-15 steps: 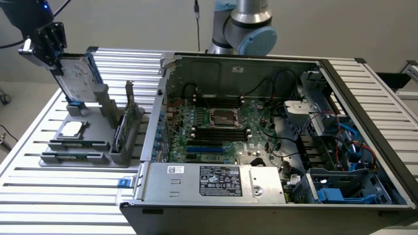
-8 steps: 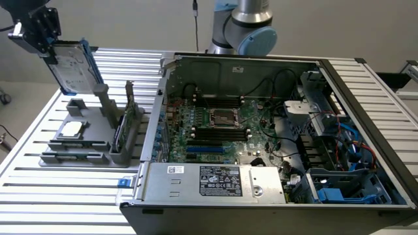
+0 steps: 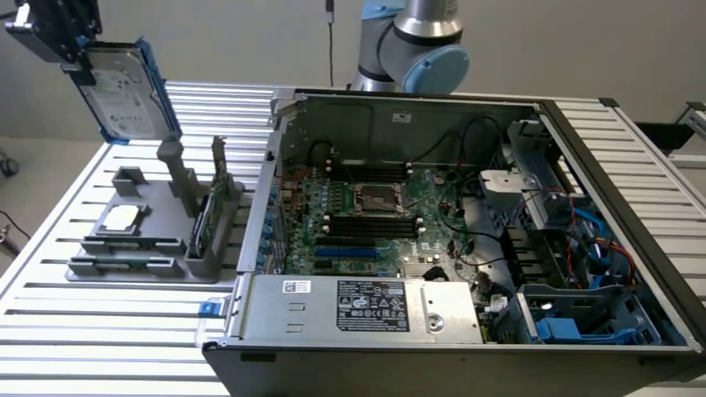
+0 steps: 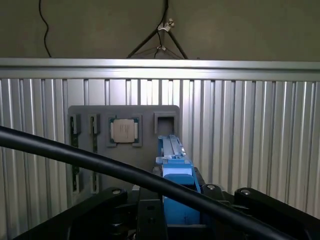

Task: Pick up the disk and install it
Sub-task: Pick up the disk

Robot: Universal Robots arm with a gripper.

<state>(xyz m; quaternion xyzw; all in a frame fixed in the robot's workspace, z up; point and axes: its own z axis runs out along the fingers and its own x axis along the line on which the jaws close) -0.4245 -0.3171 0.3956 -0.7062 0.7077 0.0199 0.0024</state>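
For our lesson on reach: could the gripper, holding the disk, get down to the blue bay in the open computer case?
Probably yes. The gripper holds the disk high above the table, the case is open, and nothing covers the blue bay; cables lie beside it.

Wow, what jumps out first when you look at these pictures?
The gripper holds the disk, in its blue frame, high in the air at the exterior view's upper left, above the grey parts holder. On the exterior view's right, a big open computer case shows its green motherboard.
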